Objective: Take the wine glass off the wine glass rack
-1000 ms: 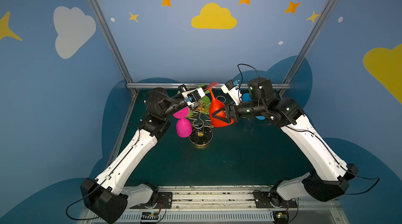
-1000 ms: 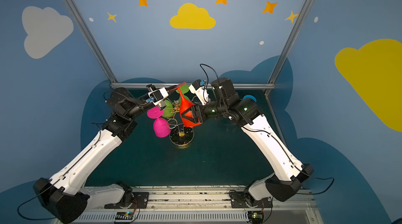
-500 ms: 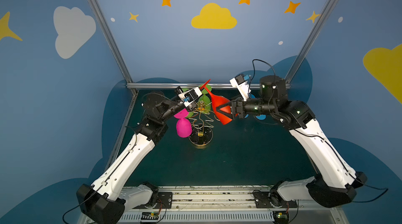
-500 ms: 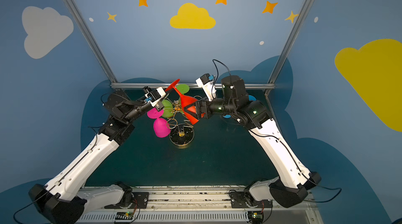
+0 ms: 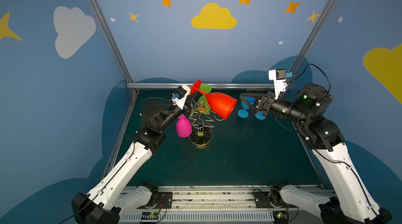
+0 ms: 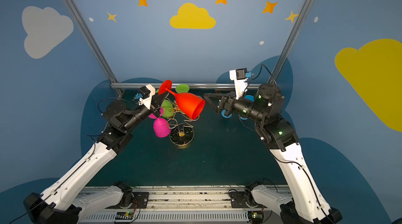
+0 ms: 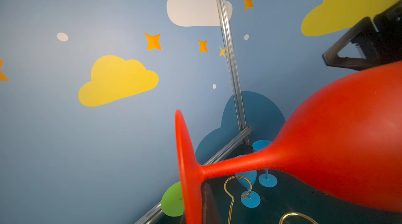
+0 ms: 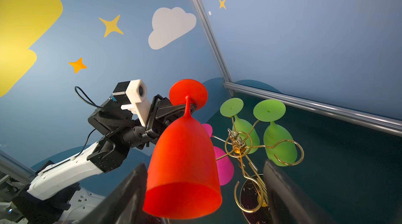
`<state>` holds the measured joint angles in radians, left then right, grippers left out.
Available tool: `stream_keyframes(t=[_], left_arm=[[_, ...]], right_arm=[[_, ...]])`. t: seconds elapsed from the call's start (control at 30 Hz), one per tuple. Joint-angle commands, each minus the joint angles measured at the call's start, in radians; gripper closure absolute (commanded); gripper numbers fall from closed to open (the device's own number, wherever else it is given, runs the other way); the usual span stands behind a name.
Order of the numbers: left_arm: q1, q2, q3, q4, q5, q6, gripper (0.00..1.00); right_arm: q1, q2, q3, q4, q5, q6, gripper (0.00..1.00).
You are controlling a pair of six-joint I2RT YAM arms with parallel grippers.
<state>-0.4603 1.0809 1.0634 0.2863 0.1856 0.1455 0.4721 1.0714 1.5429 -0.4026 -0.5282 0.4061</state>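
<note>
The red wine glass [image 5: 217,103] lies nearly level above the gold wine glass rack [image 5: 201,114], its bowl pointing right, clear of the wire arms. My left gripper [image 5: 191,98] is shut on its stem beside the foot [image 7: 185,168]. In both top views my right gripper [image 5: 247,103] stands open just right of the bowl's rim [image 6: 199,108], not touching it. In the right wrist view the bowl [image 8: 185,159] sits between the spread fingers [image 8: 130,190]. The rack's round dark base [image 6: 181,139] rests on the green table.
A pink glass [image 5: 183,127] and two green glasses [image 8: 278,144] hang bowl-down from the rack. Two blue glasses [image 5: 243,112] stand on the table behind my right gripper. A metal frame rail [image 5: 228,85] runs along the back edge.
My right gripper has let go of the red bowl and drawn back to the right. The glass stays in my left gripper and has tipped closer to level.
</note>
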Motion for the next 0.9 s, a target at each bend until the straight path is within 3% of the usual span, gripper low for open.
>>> stream_keyframes(t=[0.0,0.27,0.57,0.87], left_arm=[[0.0,-0.015,0.004,0.009,-0.042,-0.112,0.97],[0.0,0.001,0.004,0.022,-0.018,-0.142,0.97],[0.0,0.007,0.004,0.015,-0.006,-0.127,0.97],[0.0,0.006,0.002,0.011,-0.002,-0.123,0.97]], right_arm=[[-0.003,-0.035,-0.042,0.034,0.028,0.006,0.22],[0.035,-0.007,-0.089,0.041,0.028,0.031,0.31],[0.112,0.096,-0.053,0.089,0.052,0.043,0.51],[0.136,0.133,-0.03,0.119,0.07,0.063,0.99]])
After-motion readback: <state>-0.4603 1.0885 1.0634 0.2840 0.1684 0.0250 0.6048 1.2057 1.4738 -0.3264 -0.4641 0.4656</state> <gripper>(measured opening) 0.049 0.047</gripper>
